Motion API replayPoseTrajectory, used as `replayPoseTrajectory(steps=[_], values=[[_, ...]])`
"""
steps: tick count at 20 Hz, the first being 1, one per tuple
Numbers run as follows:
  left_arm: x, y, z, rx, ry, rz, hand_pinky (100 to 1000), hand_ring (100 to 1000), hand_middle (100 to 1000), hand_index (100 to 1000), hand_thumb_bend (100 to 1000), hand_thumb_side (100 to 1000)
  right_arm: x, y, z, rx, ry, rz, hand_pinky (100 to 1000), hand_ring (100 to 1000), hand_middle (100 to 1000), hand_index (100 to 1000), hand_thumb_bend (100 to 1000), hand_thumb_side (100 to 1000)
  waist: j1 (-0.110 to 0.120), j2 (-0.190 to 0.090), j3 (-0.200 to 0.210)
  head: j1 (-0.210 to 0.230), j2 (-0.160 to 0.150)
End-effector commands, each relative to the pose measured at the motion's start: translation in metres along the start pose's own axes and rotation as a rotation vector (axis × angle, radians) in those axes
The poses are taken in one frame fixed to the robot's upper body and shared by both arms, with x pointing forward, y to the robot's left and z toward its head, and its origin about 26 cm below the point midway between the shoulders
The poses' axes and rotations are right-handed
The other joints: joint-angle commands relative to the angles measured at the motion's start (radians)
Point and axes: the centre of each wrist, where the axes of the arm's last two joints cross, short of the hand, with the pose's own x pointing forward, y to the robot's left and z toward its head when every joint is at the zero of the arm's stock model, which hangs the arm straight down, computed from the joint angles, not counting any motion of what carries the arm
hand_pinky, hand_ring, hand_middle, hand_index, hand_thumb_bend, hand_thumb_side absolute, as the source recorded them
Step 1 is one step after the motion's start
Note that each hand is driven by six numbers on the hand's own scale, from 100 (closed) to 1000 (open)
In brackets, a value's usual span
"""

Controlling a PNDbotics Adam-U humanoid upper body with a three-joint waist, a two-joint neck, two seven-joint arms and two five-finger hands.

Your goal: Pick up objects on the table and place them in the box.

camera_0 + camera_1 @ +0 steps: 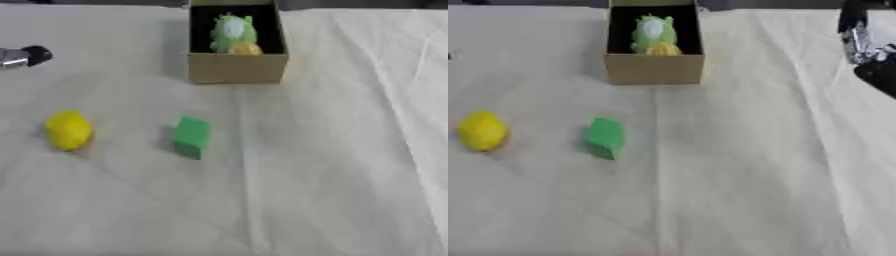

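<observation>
On the cloth (332, 165), left of centre, sits the block (191, 137), a small green cuboid standing a little tilted, one corner turned toward me. I judge it light and stiff, with flat faces that should take a pinch across two opposite sides; the edges look crisp enough not to roll, though the faces may be smooth. Well to its left lies the yellow thing (67, 129), rounded like a lemon. I'd expect that one to be light too, but it could roll, so I would cup it from above, not nip it.

Beyond both, at the far middle, stands the box (236, 68), cardboard, open on top, already holding a green-and-white toy (233, 30) with something yellow-orange (246, 48) in front of it.

My left hand (26, 56) shows only as a dark tip with silver at the left edge, well apart from everything; I cannot tell its state. My right hand (871, 47) hangs at the upper right, black and silver, and I cannot tell whether it is released or clenched.
</observation>
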Motion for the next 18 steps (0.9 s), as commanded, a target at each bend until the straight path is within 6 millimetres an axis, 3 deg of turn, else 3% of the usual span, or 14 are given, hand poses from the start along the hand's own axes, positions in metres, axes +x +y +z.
replayPoseTrajectory(steps=[1, 6, 11, 13, 18], values=[[-0.010, 0.003, -0.003, -0.089, 0.007, -0.062, 887, 863, 831, 916, 560, 495, 0.005, -0.008, -0.005, -0.008, -0.016, 0.014, 799, 792, 733, 864, 100, 673, 0.006, -0.022, 0.000, 0.001, 0.005], [-0.007, -0.014, -0.015, -0.220, -0.054, -0.101, 888, 864, 823, 910, 596, 489, 0.005, -0.008, -0.006, -0.008, -0.004, 0.005, 796, 787, 726, 861, 100, 677, 0.013, -0.019, -0.005, 0.005, 0.005], [-0.001, -0.020, -0.014, -0.237, -0.084, -0.090, 889, 859, 815, 904, 605, 485, 0.006, -0.008, -0.007, -0.014, 0.005, -0.002, 795, 785, 724, 860, 100, 678, 0.016, -0.017, -0.006, 0.003, 0.000], [0.000, -0.022, -0.015, -0.225, -0.076, -0.063, 889, 847, 786, 878, 648, 423, 0.006, -0.008, -0.007, -0.012, 0.004, -0.008, 794, 781, 721, 857, 100, 680, 0.016, -0.018, -0.006, 0.003, 0.000], [0.003, -0.025, -0.014, -0.259, -0.061, -0.010, 893, 846, 783, 878, 611, 410, 0.007, -0.007, -0.008, -0.017, 0.008, -0.021, 792, 778, 716, 854, 100, 681, 0.014, -0.018, -0.005, 0.004, 0.002]])
